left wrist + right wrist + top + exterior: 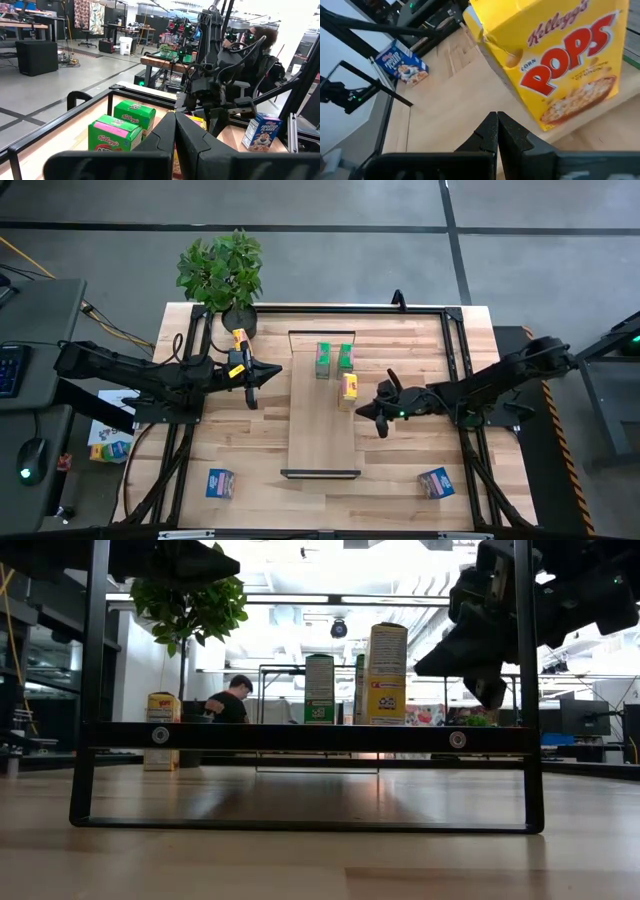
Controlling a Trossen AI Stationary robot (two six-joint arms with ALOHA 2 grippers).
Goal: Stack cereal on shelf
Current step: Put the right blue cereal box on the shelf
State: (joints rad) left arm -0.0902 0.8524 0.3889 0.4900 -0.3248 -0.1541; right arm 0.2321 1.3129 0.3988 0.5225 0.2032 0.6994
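The shelf (322,435) is a light plank lying along the middle of the table, with a black bracket (300,736) at its near end. Two green cereal boxes (323,359) (345,356) and one yellow box (348,388) stand upright on it. A second yellow box (239,339) stands on the table by the plant. Two blue boxes (220,482) (436,482) rest near the table's front edge. My right gripper (496,119) is shut and hovers just right of the yellow box (555,65) on the shelf. My left gripper (175,120) is shut and empty, left of the shelf.
A potted plant (222,270) stands at the table's far left corner. Black frame rails (455,360) run along the table's sides and far edge. People sit in the room beyond (232,700). Bare plank lies between the yellow box and the near bracket.
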